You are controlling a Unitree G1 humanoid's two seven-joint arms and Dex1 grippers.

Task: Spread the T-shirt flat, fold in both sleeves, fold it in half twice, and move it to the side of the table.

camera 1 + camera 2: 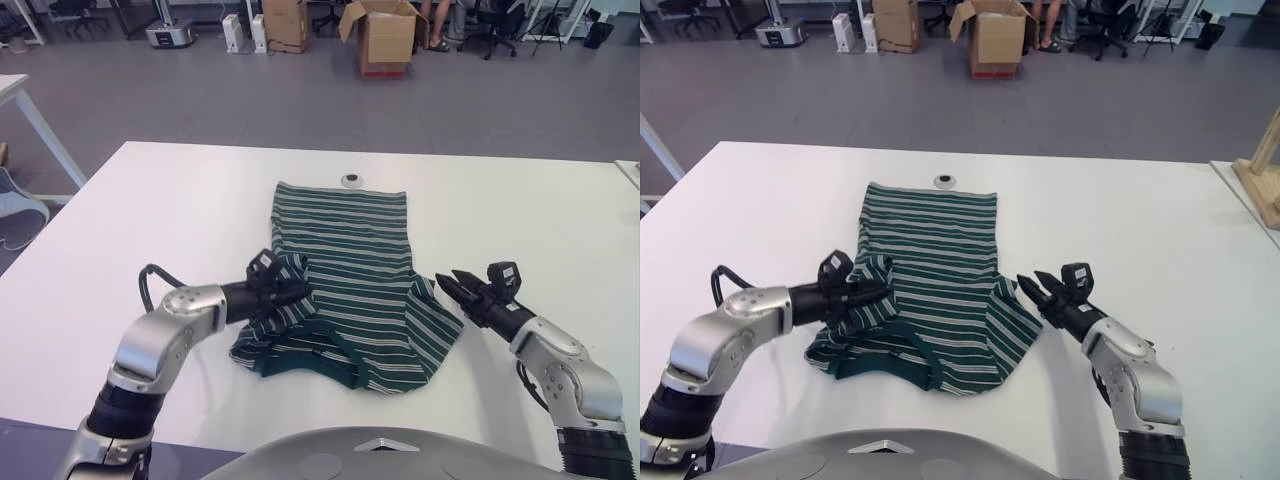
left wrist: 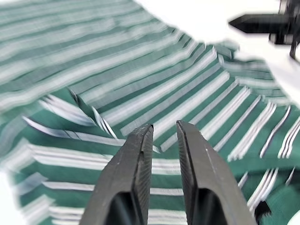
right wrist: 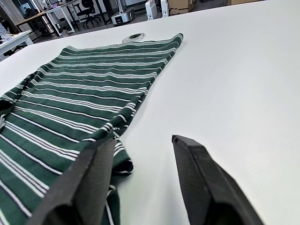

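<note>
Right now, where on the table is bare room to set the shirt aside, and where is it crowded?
Bare table lies left of the T-shirt and right of it, past the right gripper. Crowded: the near middle, where the left gripper sits on the shirt's bunched edge. A small round disc borders the far hem.

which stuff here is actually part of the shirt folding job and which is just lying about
Part of the job: striped T-shirt; left gripper; right gripper; white table.

Just lying about: small round disc on the table beyond the shirt; open cardboard box on the floor; wooden stand.
</note>
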